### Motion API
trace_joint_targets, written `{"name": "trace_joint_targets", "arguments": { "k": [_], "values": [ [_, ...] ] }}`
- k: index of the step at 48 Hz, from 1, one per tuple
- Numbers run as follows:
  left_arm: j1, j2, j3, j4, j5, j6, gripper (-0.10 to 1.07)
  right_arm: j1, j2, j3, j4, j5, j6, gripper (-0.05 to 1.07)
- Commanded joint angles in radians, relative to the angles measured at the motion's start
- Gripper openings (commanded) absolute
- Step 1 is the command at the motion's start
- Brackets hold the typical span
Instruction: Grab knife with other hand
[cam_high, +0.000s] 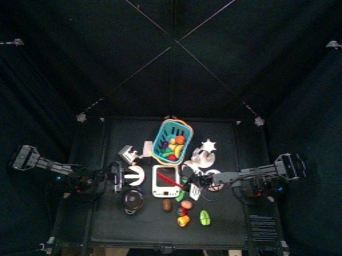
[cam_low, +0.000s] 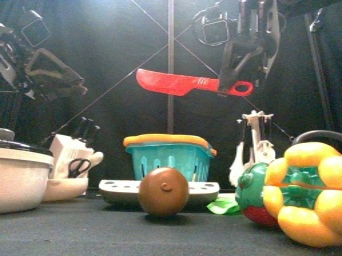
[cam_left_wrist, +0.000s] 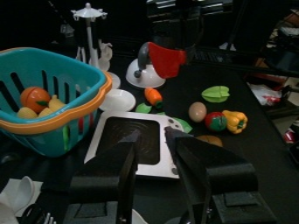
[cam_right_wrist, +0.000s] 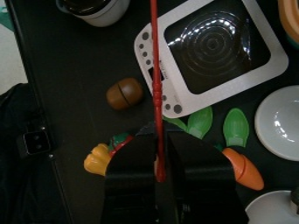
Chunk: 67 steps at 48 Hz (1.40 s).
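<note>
A red knife hangs level in the air above the table's middle. My right gripper comes down from above and is shut on its handle. In the right wrist view the blade shows edge-on as a thin red line running out from the shut jaws over the white scale. In the left wrist view the knife points toward the camera, with the right arm behind it. My left gripper is open and empty, raised high to the left of the scale and short of the knife.
A teal basket of toy fruit stands behind the scale. A brown egg-like toy, a yellow pepper, a white pot and a red and green tomato crowd the table's front. More toy vegetables lie under the right arm.
</note>
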Motion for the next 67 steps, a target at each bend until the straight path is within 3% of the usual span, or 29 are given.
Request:
{"name": "trace_joint_targets", "arguments": {
  "k": [1,13,22,30,39,51,67],
  "values": [
    [0.003,0.002,-0.014,0.011,-0.003,0.002,0.72,0.0,-0.012,-0.021,-0.002,0.008,-0.003,0.13],
    [-0.021,0.006,-0.023,0.078,-0.003,0.002,0.73,-0.002,0.008,-0.083,-0.006,0.121,-0.023,0.13],
    [-0.021,0.064,-0.063,0.166,-0.003,0.002,0.75,0.0,0.077,-0.161,0.021,0.21,-0.147,0.12],
    [-0.029,0.184,-0.118,0.244,-0.003,0.006,0.86,-0.008,0.15,-0.229,0.066,0.285,-0.262,0.12],
    [-0.029,0.25,-0.158,0.311,-0.006,0.0,0.99,-0.023,0.213,-0.282,0.077,0.35,-0.316,0.12],
    [-0.028,0.305,-0.206,0.259,-0.006,-0.002,1.01,-0.025,0.244,-0.313,0.057,0.362,-0.318,0.12],
    [-0.012,0.373,-0.238,0.114,-0.005,0.002,1.0,-0.021,0.244,-0.334,0.035,0.362,-0.318,0.12]
  ]
}}
